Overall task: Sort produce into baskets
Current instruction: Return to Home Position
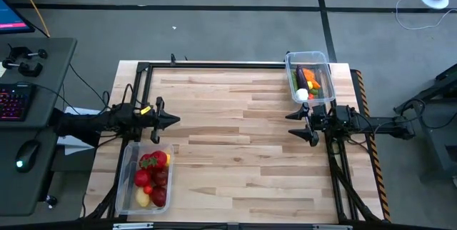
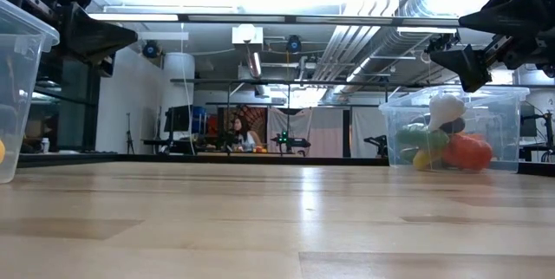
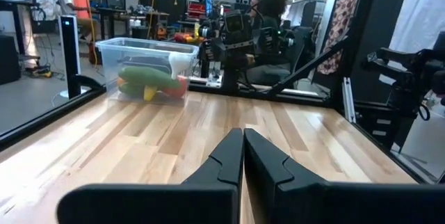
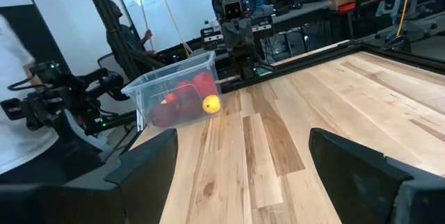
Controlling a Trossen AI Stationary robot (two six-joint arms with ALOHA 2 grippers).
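One clear bin [image 1: 146, 178] stands at the table's near left with red apples, strawberries and a yellow lemon [image 1: 153, 176] inside. The other clear bin [image 1: 309, 77] stands at the far right with green cucumbers, orange carrot, dark eggplant and white garlic [image 1: 303, 94] inside. My left gripper [image 1: 177, 120] is shut and empty above the table's left side, just beyond the near-left bin. My right gripper [image 1: 288, 123] is open and empty above the table's right side, just in front of the far-right bin. Both point toward the table's middle.
A black frame [image 1: 214, 64] runs along the table's far, left and right edges. The wooden tabletop [image 1: 235, 137] between the two grippers is bare. People show in the room beyond the table [image 2: 236, 132].
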